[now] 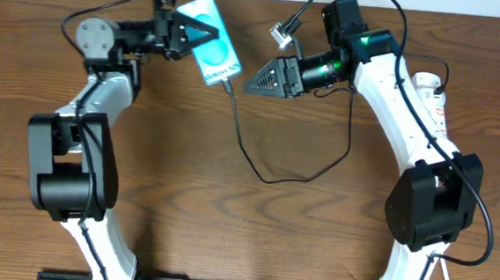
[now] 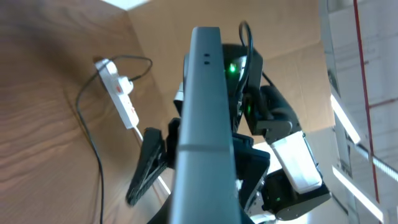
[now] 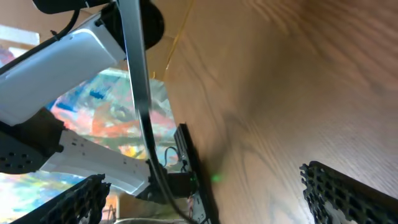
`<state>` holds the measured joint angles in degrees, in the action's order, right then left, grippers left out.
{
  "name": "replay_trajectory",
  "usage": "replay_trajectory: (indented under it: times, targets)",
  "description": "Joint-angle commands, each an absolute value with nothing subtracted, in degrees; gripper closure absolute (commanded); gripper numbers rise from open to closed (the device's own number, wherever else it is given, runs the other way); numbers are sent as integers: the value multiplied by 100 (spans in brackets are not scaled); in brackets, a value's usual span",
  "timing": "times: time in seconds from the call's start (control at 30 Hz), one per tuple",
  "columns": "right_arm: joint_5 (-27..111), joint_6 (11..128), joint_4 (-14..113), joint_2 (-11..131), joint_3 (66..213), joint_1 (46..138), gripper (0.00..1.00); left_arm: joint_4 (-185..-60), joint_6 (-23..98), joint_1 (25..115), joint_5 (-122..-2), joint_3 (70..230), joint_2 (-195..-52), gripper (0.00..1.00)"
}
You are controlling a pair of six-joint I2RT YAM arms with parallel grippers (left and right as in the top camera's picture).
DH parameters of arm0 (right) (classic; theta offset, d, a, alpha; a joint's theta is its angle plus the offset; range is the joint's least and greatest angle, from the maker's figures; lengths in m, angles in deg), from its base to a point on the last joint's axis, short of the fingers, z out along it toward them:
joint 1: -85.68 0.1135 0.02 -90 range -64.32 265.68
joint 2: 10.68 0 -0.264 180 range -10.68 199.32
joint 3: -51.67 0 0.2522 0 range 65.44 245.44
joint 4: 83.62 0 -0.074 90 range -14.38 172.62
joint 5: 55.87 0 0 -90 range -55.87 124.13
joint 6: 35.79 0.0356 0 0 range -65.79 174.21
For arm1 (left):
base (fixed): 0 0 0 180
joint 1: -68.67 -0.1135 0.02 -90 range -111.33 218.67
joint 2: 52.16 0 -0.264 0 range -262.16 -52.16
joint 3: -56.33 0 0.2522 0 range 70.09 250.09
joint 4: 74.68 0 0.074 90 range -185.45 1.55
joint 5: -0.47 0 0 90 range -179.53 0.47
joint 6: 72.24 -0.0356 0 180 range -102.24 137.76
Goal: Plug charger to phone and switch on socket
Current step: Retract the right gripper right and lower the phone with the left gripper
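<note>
- Between the fingers of the left gripper (image 1: 196,32) is the phone (image 1: 217,60), a small flat rectangular smartphone with a teal-blue screen. The fingers are pressed onto it from both sides. The left wrist view shows it edge-on, a grey slab (image 2: 199,124) filling the middle of the picture.
- Just ahead of the right gripper (image 1: 247,84), the small black plug tip of the charger (image 1: 228,85), a long thin black cable, meets the phone's lower end. This gripper's fingers (image 3: 68,199) are spread wide and hold nothing. In its wrist view the phone's thin edge (image 3: 134,81) stands ahead between them, with the cable (image 3: 160,182) leaving its bottom.
- By my reading, the plugging-in is done or very nearly so. The tip looks seated, though no view is sharp enough to confirm that it is fully home.
- Further out from the right fingers, the cable drops in a loose loop across the brown wooden table (image 1: 251,246), then climbs back toward the far side of the right arm.
- Farthest from both sets of fingers lies the socket (image 1: 429,84), a white elongated power strip with red markings. It is partly hidden behind the right forearm and shows plainly beyond the phone in the left wrist view (image 2: 121,93).
- Neither gripper is near it, and I cannot tell how its switch stands. Switching it on appears to be the step left, probably for the free right gripper.
</note>
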<state>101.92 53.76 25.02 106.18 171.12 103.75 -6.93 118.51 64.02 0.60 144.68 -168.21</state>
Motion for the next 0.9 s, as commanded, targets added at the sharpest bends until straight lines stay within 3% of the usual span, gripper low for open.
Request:
replay_trajectory:
  times: [0.0, 0.3, 0.87]
  targets:
    - [10174, 5509, 2519, 10395, 17152, 10198, 1, -739, 11921, 6075, 51, 14494, -16780, 93]
    - [9698, 6089, 2646, 9558, 17163, 9959, 1, -1054, 11746, 5897, 54, 14263, -16788, 93]
    - [9121, 6237, 2316, 8050, 17163, 9959, 1, -3652, 10675, 5897, -1000, 14197, -16790, 93]
